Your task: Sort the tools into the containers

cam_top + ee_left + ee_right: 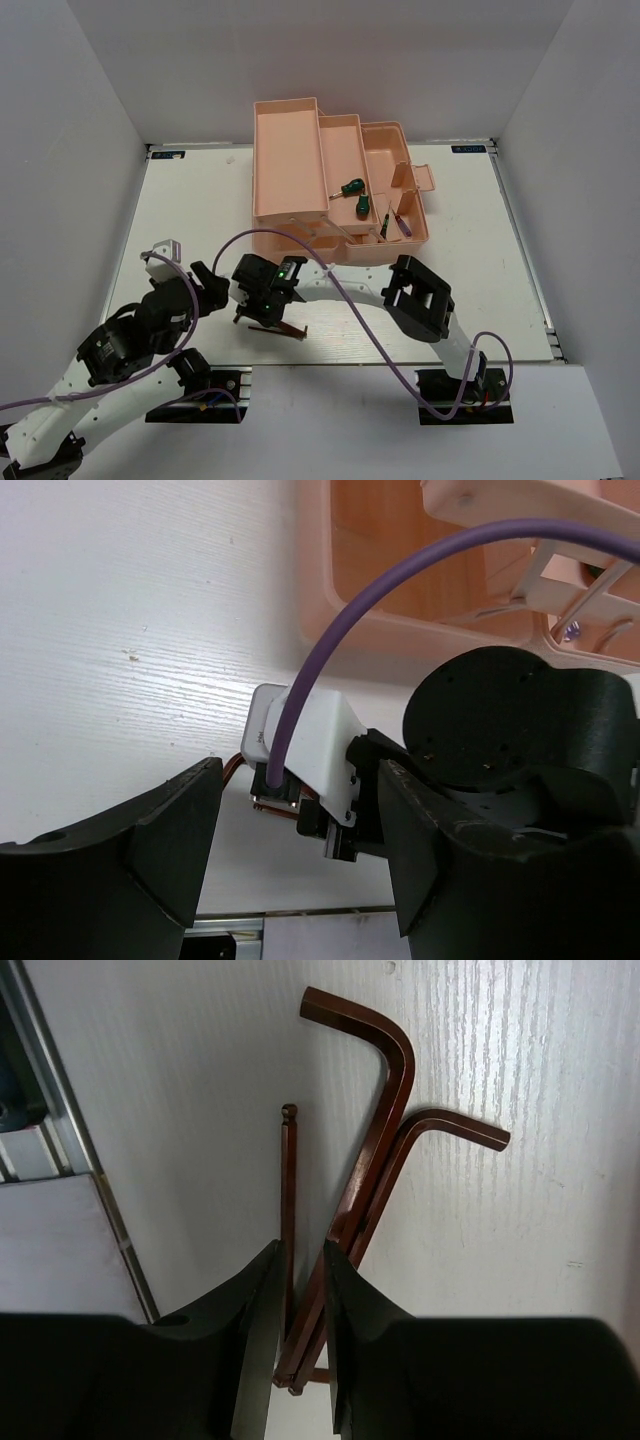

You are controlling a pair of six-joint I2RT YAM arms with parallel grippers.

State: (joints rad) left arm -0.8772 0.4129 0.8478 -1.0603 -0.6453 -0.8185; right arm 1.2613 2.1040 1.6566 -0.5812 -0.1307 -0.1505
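My right gripper is at the table's near edge, its jaws a narrow gap apart just above the long shafts of two dark brown L-shaped hex keys and a thin ball-ended rod. My left gripper is open and empty just left of it, facing the right wrist. The salmon-pink toolbox stands open behind. Two green-handled screwdrivers lie in its middle tray. Two thin screwdrivers lie in a right compartment.
A purple cable loops from the right wrist over the table. A metal rail runs along the table's near edge, close to the hex keys. White walls enclose the table on the left, back and right.
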